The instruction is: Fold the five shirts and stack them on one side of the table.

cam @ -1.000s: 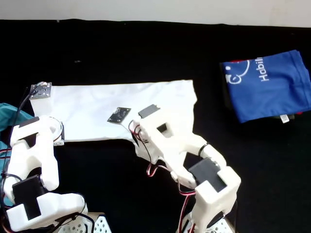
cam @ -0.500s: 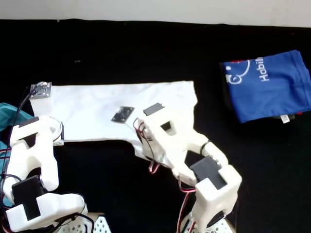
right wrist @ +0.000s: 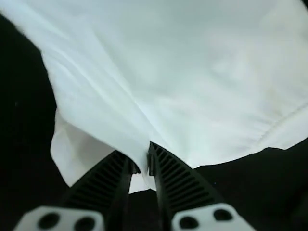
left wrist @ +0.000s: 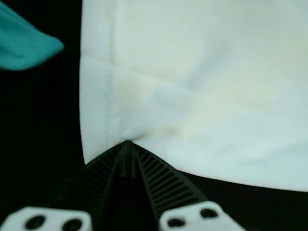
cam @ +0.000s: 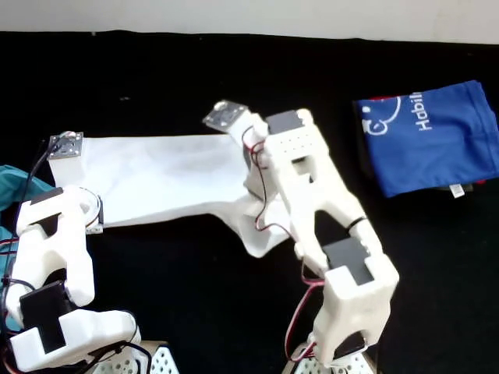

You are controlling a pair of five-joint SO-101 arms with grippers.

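A white shirt [cam: 156, 175] lies spread across the black table [cam: 156, 78]. My left gripper [left wrist: 127, 155] is shut on its hem at the left end, low over the table; the left arm [cam: 54, 234] stands over that end. My right gripper [right wrist: 142, 166] is shut on a pinched fold of the same shirt [right wrist: 192, 72], held up off the table near the shirt's right end. The right arm [cam: 296, 171] covers that end, and a loose flap [cam: 257, 234] sags below it. A folded blue shirt [cam: 429, 136] lies at the far right.
A teal shirt [cam: 9, 191] is bunched at the table's left edge, beside the left arm, its tip [left wrist: 24, 43] close to the white hem. Dark and red folded cloth [cam: 456, 187] peeks out under the blue shirt.
The right arm has swung up and toward the far side, lifting the white shirt's right end with it; that end now rises off the table. The left arm has stayed put.
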